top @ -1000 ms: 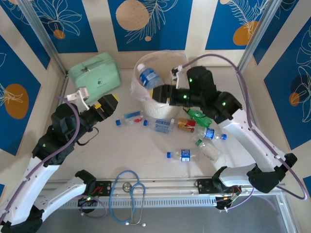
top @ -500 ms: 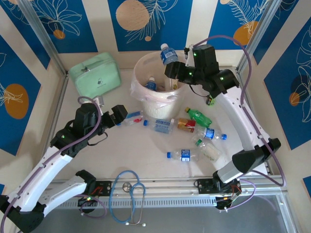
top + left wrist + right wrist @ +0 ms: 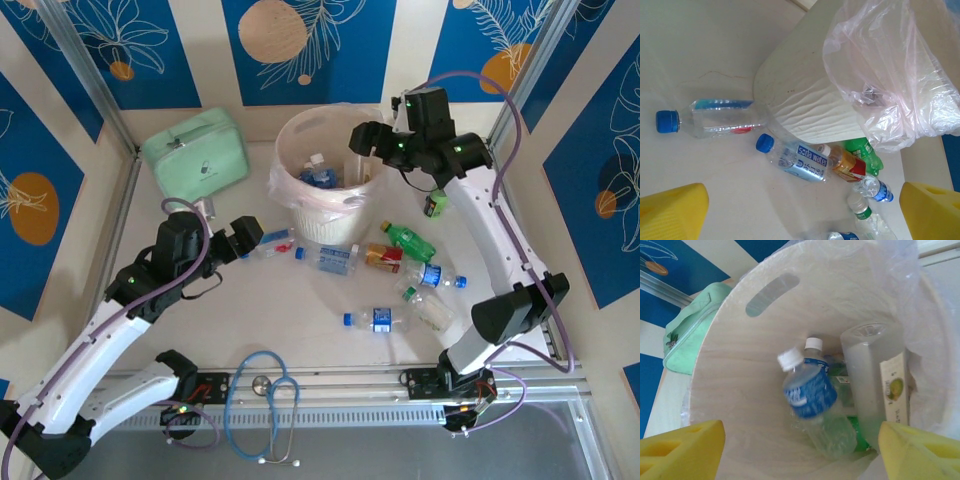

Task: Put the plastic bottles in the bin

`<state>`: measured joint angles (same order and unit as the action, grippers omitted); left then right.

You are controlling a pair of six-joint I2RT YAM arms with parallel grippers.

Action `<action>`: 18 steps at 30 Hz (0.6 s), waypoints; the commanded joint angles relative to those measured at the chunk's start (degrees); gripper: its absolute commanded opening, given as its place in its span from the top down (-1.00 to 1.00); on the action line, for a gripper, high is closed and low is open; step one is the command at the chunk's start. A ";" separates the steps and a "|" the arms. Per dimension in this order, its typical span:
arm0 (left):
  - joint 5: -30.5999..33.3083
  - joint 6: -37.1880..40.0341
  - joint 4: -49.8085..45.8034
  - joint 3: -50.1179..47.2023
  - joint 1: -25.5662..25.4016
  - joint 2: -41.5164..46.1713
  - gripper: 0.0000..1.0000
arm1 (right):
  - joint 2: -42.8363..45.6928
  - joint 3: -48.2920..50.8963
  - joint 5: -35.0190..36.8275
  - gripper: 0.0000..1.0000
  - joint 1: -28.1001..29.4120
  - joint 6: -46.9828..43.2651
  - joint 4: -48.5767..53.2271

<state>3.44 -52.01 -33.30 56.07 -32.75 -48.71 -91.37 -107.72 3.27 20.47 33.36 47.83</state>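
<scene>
Upper centre, the right hand [image 3: 364, 140] hung spread and empty above the bin [image 3: 287, 135], a blue-labelled bottle [image 3: 810, 390] lying inside. Left of centre, the left hand [image 3: 246, 238], also spread, faced the loose bottles [image 3: 330, 258] on the surface [image 3: 300, 310], holding still well above it.

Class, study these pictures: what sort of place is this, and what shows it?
Likely a robot test cell: a left arm and right arm bolted to a table, patterned walls closing it in, and staged bottles, bin and stethoscope.
</scene>
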 commanded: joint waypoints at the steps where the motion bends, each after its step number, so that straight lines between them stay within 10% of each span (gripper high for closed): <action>1: -0.96 0.42 0.61 -0.17 0.43 -0.06 -0.94 | 4.76 -1.43 1.36 -0.62 -0.25 -0.89 1.66; 18: -2.30 -0.28 1.04 -1.98 0.50 0.41 -0.87 | 32.11 30.32 6.77 -0.72 -8.17 2.66 7.89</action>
<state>2.35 -52.16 -33.04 54.96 -32.69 -48.93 -61.01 -82.63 9.91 15.27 34.46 51.86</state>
